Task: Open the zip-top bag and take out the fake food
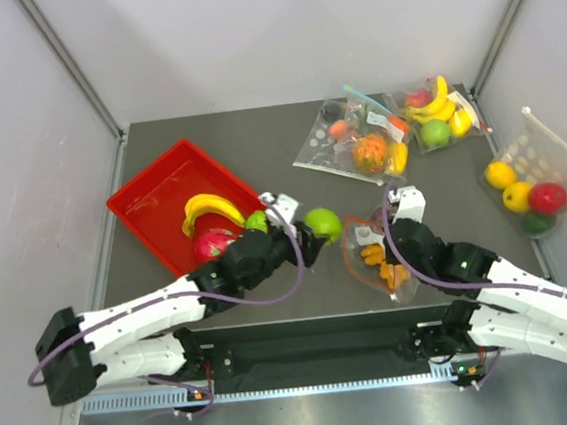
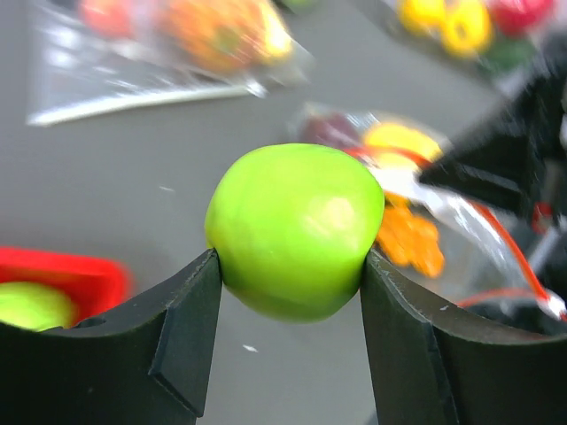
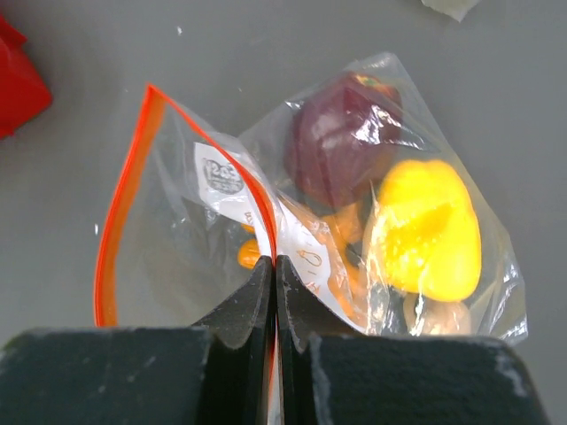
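The zip-top bag [image 1: 376, 254] lies open at the table's front centre, its orange-red zip strip [image 3: 120, 212] gaping. My right gripper [image 3: 275, 266] is shut on the bag's zip edge by the white label [image 3: 221, 181]. Inside show a dark purple piece [image 3: 341, 146], a yellow piece [image 3: 425, 230] and orange segments [image 1: 381, 261]. My left gripper [image 2: 292, 266] is shut on a green apple [image 2: 297, 226], held above the table left of the bag, also seen in the top view [image 1: 323, 225]. A second green apple [image 1: 255, 221] lies in the red tray.
A red tray [image 1: 152, 200] at the left holds a banana [image 1: 210, 209] and a pink dragon fruit [image 1: 210, 245]. Other filled bags lie at the back [image 1: 352, 141], back right [image 1: 435, 113] and right edge [image 1: 537, 183].
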`<action>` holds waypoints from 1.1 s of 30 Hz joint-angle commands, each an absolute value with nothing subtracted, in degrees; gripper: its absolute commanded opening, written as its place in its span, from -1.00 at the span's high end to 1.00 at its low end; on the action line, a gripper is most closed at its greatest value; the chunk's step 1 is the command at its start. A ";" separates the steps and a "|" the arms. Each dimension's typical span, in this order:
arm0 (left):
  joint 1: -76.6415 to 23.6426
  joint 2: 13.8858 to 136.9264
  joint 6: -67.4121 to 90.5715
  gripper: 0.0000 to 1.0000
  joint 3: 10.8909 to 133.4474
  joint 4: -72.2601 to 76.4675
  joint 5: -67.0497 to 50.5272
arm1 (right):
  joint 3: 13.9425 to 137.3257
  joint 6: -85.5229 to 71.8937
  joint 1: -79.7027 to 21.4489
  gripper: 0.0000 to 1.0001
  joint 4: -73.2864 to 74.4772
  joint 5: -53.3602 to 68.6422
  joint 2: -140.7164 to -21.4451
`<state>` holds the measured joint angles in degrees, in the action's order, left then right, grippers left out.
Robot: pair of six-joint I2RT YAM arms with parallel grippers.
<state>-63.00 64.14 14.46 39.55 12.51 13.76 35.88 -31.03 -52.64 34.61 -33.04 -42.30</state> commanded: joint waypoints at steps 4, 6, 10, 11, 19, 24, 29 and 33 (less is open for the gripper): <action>-47.77 52.92 15.99 0.75 37.79 6.77 15.64 | 41.04 -27.07 -51.94 1.00 25.41 -31.03 -47.98; -43.26 51.25 16.08 0.73 37.79 4.75 16.08 | 41.66 -26.37 -51.77 1.00 24.35 -30.32 -49.91; -28.97 51.15 16.52 0.72 38.93 1.58 16.09 | 42.45 -25.66 -51.50 1.00 22.15 -28.48 -51.85; -26.39 51.41 16.78 0.72 38.85 1.58 15.56 | 42.54 -25.40 -51.50 1.00 21.63 -28.22 -52.03; -4.60 55.02 18.46 0.63 36.13 1.92 18.10 | 41.93 -24.43 -50.19 1.00 21.01 -26.46 -50.98; -0.71 59.13 17.84 0.46 35.86 2.73 18.90 | 41.05 -24.26 -49.31 1.00 21.18 -25.58 -49.05; -0.44 61.70 17.84 -0.63 36.47 2.99 17.49 | 40.17 -24.34 -48.96 1.00 22.06 -25.58 -47.29; -0.35 60.56 17.40 -0.75 36.56 2.64 17.23 | 39.82 -24.26 -48.69 1.00 22.59 -25.49 -46.23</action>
<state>-0.69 62.04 17.87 35.48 1.28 17.47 39.42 -25.02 -49.43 23.59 -25.78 -47.66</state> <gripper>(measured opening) 0.867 0.004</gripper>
